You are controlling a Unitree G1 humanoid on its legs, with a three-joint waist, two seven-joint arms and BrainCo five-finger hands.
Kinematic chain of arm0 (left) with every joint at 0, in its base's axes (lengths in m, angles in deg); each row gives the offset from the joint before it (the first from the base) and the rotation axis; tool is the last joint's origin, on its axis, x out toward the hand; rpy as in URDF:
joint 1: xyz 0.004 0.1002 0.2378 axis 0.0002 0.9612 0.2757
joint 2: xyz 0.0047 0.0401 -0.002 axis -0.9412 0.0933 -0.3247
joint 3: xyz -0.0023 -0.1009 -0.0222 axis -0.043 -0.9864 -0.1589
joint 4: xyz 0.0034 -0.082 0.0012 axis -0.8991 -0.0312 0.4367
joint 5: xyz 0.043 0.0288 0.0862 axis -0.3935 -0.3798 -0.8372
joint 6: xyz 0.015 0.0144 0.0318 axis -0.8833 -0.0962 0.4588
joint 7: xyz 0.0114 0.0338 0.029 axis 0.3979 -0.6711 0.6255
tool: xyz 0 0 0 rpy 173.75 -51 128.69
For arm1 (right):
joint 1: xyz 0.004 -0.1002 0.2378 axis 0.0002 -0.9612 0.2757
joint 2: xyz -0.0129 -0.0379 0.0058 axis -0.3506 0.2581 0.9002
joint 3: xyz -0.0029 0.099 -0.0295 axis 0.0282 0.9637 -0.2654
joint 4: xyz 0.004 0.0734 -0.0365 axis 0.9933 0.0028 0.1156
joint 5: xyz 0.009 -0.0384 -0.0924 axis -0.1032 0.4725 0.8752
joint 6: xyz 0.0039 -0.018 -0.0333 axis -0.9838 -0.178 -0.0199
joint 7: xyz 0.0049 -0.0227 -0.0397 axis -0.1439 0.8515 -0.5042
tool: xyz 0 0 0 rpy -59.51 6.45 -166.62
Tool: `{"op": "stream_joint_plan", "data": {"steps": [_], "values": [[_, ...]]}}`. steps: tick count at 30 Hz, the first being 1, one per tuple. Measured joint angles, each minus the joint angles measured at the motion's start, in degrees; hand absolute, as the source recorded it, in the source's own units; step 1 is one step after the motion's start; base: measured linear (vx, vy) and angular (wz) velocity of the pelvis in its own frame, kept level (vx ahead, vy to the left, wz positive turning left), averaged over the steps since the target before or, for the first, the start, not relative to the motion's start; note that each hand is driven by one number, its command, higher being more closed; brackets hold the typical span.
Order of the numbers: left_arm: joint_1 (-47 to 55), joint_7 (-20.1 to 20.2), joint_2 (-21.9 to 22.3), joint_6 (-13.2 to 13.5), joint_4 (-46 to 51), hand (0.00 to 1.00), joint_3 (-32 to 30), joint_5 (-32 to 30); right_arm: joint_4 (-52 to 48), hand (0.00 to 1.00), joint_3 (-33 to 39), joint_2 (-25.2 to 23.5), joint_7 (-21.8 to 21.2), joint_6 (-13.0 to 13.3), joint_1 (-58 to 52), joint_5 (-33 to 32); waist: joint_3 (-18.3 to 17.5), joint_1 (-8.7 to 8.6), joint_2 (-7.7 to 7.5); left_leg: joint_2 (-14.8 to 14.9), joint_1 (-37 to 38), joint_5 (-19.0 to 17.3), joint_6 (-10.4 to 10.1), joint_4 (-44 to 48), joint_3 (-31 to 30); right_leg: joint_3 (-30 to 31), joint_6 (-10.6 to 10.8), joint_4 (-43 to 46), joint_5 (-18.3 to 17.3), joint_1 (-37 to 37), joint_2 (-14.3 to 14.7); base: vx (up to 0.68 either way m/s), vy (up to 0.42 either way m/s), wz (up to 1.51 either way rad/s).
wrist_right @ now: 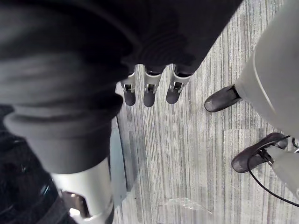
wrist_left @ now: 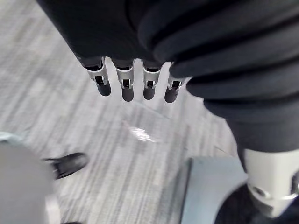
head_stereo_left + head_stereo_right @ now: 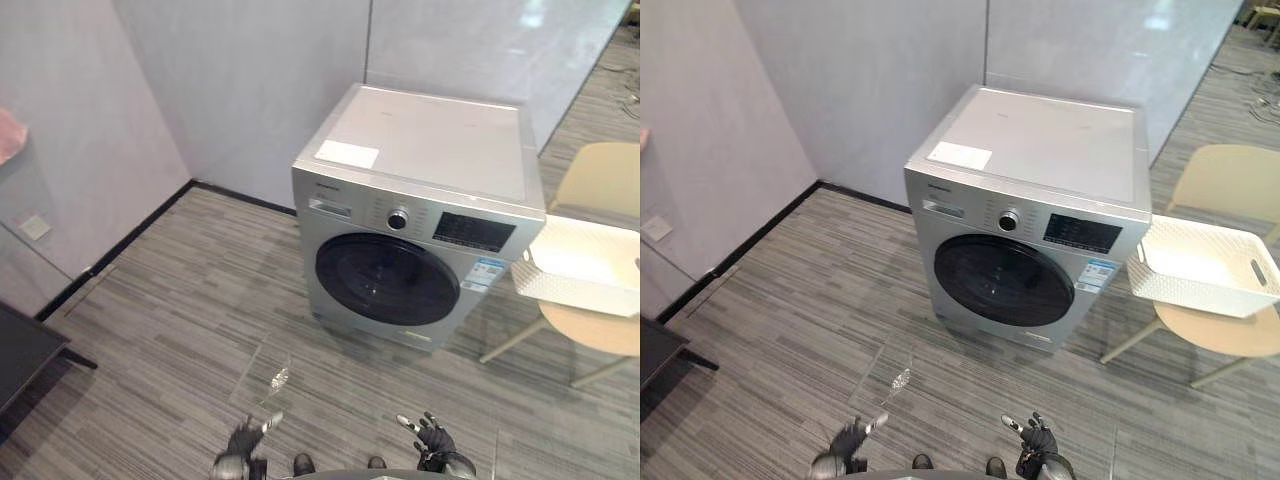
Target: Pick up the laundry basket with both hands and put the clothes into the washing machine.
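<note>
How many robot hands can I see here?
2. The left hand hangs low at the lower left of the head view, the right hand at the lower right. Both are open and empty, on the near side of the washer.

The left hand [image 2: 196, 42] and the right hand [image 1: 70, 65] each have a black ribbed flexible cover over the back and wrist, a row of silver fingers [image 2: 125, 84] with rounded dark tips, and a separate thumb [image 1: 86, 184] in a smooth silver-grey shell.
</note>
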Motion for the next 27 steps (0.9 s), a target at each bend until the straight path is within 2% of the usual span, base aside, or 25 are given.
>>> {"op": "stream_joint_plan", "data": {"steps": [4, 7, 8, 9, 10, 12, 13, 15, 16, 17, 18, 19, 20, 21, 22, 23, 24, 25, 27], "values": [[1.6, 1.4, 0.7, -0.7, -1.0, 0.0, -6.9, 3.8, 2.7, 0.0, 2.5, -0.1, -0.2, -1.0, 1.4, 0.1, 0.2, 0.07, -0.4, -0.6, 1.0, 0.0, 0.0, 0.0, -1.8, -1.8, -0.3, 2.6, -2.1, 0.5, -0.6, 0.0, 0.016, 0.25], [2.0, 2.0, 0.6, -0.5, -0.4, 0.0, -7.3, 4.8, 4.3, 0.0, 2.8, 0.1, -1.2, -1.0, 1.9, 0.7, 0.9, 0.15, -0.67, -0.9, 1.7, -1.0, 0.5, 1.4, -2.7, -2.6, -0.4, 5.2, -4.0, 1.4, -1.0, 0.0, 0.009, 0.2], [2.0, 2.1, 0.6, -0.5, 0.8, 0.0, -7.4, 5.8, 4.6, 0.0, 2.0, 0.2, -1.2, -1.0, 2.3, 1.2, 1.9, 0.15, -1.31, -0.7, 0.3, -3.2, 0.0, 6.2, -3.2, -2.7, -0.2, 6.9, -5.2, 1.7, -1.3, -0.01, -0.006, 0.31], [1.8, 2.2, 0.8, -0.3, 2.3, 0.0, -8.5, 7.0, 4.5, 0.0, 0.3, 1.0, -1.2, -1.0, 2.6, 1.8, 3.4, 0.25, -1.41, 0.7, -2.5, -7.9, -0.7, 15.5, -3.9, -2.5, -0.9, 9.4, -6.8, 2.2, -1.1, -0.05, -0.013, 0.21], [1.6, 2.1, 1.3, -0.2, 2.8, 0.0, -9.4, 8.3, 4.3, 0.0, -2.0, 1.8, -1.2, -1.0, 2.6, 2.3, 4.1, 1.64, -0.87, 2.6, -5.9, -11.7, -1.3, 24.3, -4.2, -2.5, -1.2, 12.9, -8.7, 1.2, -0.3, -0.06, -0.008, 0.08], [1.6, 2.1, 1.4, -0.1, 3.7, 0.0, -9.7, 10.1, 4.2, 0.0, -4.7, 2.8, -1.1, -1.2, 3.0, 2.3, 4.6, 2.56, -0.71, 3.2, -10.1, -13.0, -2.5, 33.3, -5.5, -2.9, -1.7, 16.8, -11.0, -0.2, -0.3, -0.06, 0.046, 0.14], [1.5, 2.1, 1.4, 0.0, 4.2, 0.0, -9.7, 10.7, 4.2, 0.0, -5.6, 3.1, -1.0, -1.3, 3.0, 2.4, 4.7, 2.94, -1.16, 3.2, -11.7, -12.7, -3.1, 36.2, -7.2, -2.9, -2.1, 17.5, -11.3, -0.4, -1.0, -0.06, 0.104, 0.23], [1.7, 2.0, 1.9, 0.2, 5.1, 0.0, -9.7, 11.2, 2.7, 0.0, -5.7, 3.2, -0.6, -1.6, 2.8, 2.2, 5.0, 3.24, -0.2, 4.9, -14.0, -14.3, -1.3, 39.9, -6.9, -3.3, -1.5, 17.3, -11.6, -0.8, -1.5, -0.04, 0.128, 0.04], [1.8, 2.0, 2.8, 0.2, 5.1, 0.0, -9.7, 11.3, 0.4, 0.0, -5.7, 3.3, -0.5, -1.6, 2.6, 2.1, 5.2, 3.19, 1.47, 6.8, -13.4, -15.0, -1.4, 37.0, -7.0, -3.3, -0.9, 17.3, -11.9, -1.0, -0.9, -0.02, 0.192, -0.13], [2.6, 1.9, 3.8, 0.2, 5.0, 0.0, -9.8, 11.2, -1.2, 0.0, -5.7, 3.2, -0.1, -1.6, 2.4, 2.1, 4.8, 3.34, 3.56, 6.9, -13.8, -16.5, -0.7, 33.5, -6.0, -1.8, 0.2, 16.6, -11.3, -0.8, -0.1, 0.05, 0.185, -0.23], [2.9, 1.9, 3.8, 0.3, 5.1, 0.0, -9.9, 11.2, -2.0, 0.0, -5.9, 2.7, 0.1, -1.6, 2.5, 2.2, 4.2, 3.72, 3.54, 6.6, -13.7, -16.4, -0.8, 31.7, -4.6, -1.1, 0.7, 19.6, -11.7, -3.0, -0.2, 0.11, 0.173, -0.08], [3.1, 1.6, 3.8, 0.7, 5.5, 0.0, -10.0, 11.0, -3.8, 0.0, -6.3, 1.4, 0.2, -1.7, 2.5, 2.1, 3.8, 3.37, 2.13, 5.6, -13.6, -15.9, -1.4, 28.5, -2.3, -0.5, 2.0, 27.2, -14.8, -4.8, -0.7, 0.17, 0.116, 0.28], [3.2, 1.3, 3.7, 0.8, 6.0, 0.0, -10.8, 10.9, -4.4, 0.0, -5.9, 0.2, 0.4, -1.5, 2.6, 2.1, 3.6, 3.14, 0.86, 3.7, -13.2, -15.7, -1.6, 26.6, -1.0, -0.4, 1.6, 27.0, -16.0, -2.4, -1.9, 0.23, 0.101, 0.49], [3.3, 1.0, 3.5, 1.0, 6.0, 0.0, -11.0, 10.9, -4.4, 0.0, -5.8, -0.2, 0.5, -1.5, 2.6, 2.1, 3.4, 3.18, 0.12, 2.5, -13.1, -15.7, -1.5, 26.2, -0.6, -0.3, 1.6, 25.6, -15.8, -0.7, -2.6, 0.24, 0.058, 0.36], [3.4, 0.9, 3.6, 1.2, 6.0, 0.0, -11.5, 11.0, -4.3, 0.0, -5.7, -0.2, 0.6, -1.5, 3.3, 2.2, 3.0, 4.57, -0.29, 0.5, -13.1, -15.7, 0.7, 25.9, 0.0, 0.4, 2.3, 21.8, -17.3, 2.0, -4.3, 0.23, 0.077, -0.05], [3.5, 0.8, 4.1, 1.2, 6.0, 0.0, -12.3, 10.9, -4.2, 0.0, -6.1, -0.1, 0.6, -1.5, 4.2, 2.2, 2.7, 5.29, -0.45, -0.9, -12.4, -15.8, 1.6, 25.0, 0.8, 2.2, 3.2, 20.4, -17.9, 2.9, -5.5, 0.16, 0.094, -0.19], [3.5, 0.8, 4.2, 1.2, 6.0, 0.0, -12.3, 10.9, -4.2, 0.0, -6.5, -0.2, 0.6, -1.5, 4.4, 2.2, 2.5, 5.45, -0.69, -1.8, -11.6, -15.8, 1.8, 23.7, 1.1, 2.7, 3.3, 20.6, -17.9, 3.0, -6.1, 0.15, 0.122, -0.17], [3.6, 0.8, 3.9, 1.2, 5.9, 0.0, -11.0, 10.7, -4.3, 0.0, -6.7, 0.0, 0.6, -1.5, 4.3, 2.2, 1.8, 5.78, -1.08, -3.8, -9.4, -15.7, 1.9, 20.3, 1.0, 3.6, 3.3, 24.3, -17.8, 2.0, -7.1, 0.13, 0.097, 0.04], [3.8, 0.9, 2.7, 1.2, 5.9, 0.0, -7.2, 10.7, -5.1, 0.0, -6.8, 0.0, 0.3, -1.4, 2.8, 2.2, 0.2, 4.97, -1.93, -6.2, -6.6, -14.0, 2.9, 17.1, -1.1, 3.7, 4.9, 36.6, -16.7, -2.3, -7.4, 0.23, 0.094, 0.52]]}}
